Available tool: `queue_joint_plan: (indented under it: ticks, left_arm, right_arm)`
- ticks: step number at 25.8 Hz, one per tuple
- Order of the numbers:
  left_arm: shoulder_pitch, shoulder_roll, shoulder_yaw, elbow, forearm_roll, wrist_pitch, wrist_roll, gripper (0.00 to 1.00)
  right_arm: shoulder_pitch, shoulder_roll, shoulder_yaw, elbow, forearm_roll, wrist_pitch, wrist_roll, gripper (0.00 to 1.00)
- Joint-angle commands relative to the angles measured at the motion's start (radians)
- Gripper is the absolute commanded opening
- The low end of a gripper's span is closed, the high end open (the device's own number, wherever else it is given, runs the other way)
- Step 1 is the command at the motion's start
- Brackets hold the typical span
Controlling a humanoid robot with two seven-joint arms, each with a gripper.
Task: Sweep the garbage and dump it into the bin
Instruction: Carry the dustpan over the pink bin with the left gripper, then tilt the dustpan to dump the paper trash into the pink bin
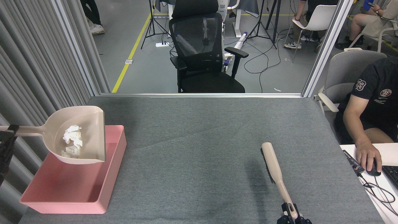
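Your surface (199,146) carries the pink bin (102,199) at its near left corner, long axis running from the near edge toward the far edge. The dustpan (90,124) hangs level above the bin's far half, handle pointing off the left edge, open mouth facing right. The left pincer (7,137) pinches that handle at the left border of the view, so everything you need lies just right of it. The paper wads (72,141) sit in the pan's bowl, directly over the bin and not yet in it. A tilt of the mouth downward looks like all that is left. The right pincer (290,216) at the near edge pinches the brush (272,161), well apart from the bin.
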Motion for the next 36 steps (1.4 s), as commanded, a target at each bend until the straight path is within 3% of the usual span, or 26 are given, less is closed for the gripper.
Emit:
queue_joint_plan:
  ticks: [1,5,8,11,20,29,33,36]
  left_arm:
    - [-0.01,0.073,0.001,0.14,0.006,-0.099,-0.007,0.15]
    - [-0.074,0.096,0.0,0.28,-0.04,-0.222,0.003,0.15]
    - [-0.119,0.116,0.0,0.321,-0.184,-0.283,0.012,0.15]
    - [-0.132,0.117,0.004,0.318,-0.318,-0.331,0.047,0.14]
    - [-0.172,0.105,0.084,0.248,-0.637,-0.342,0.067,0.14]
    - [-0.2,0.091,0.098,0.197,-0.623,-0.279,0.038,0.1]
    - [-0.191,0.085,0.073,0.179,-0.37,-0.164,-0.028,0.09]
    - [-0.186,0.053,-0.028,0.038,-0.178,-0.053,-0.031,0.08]
  right_arm:
    - [-0.001,0.002,-0.001,0.0,0.0,0.0,0.0,0.11]
    - [0.0,0.002,0.001,0.0,0.0,-0.002,0.0,0.11]
    - [0.0,0.004,0.001,0.0,0.0,-0.002,0.0,0.11]
    - [-0.001,0.005,0.004,0.0,0.0,-0.002,0.0,0.11]
    - [-0.001,0.005,0.006,0.0,0.002,-0.002,-0.002,0.1]
    - [-0.003,0.005,0.006,0.0,0.002,-0.002,-0.002,0.1]
    - [-0.003,0.007,0.006,-0.002,0.0,-0.002,-0.002,0.1]
    - [-0.003,0.004,0.006,0.0,0.0,-0.002,-0.003,0.1]
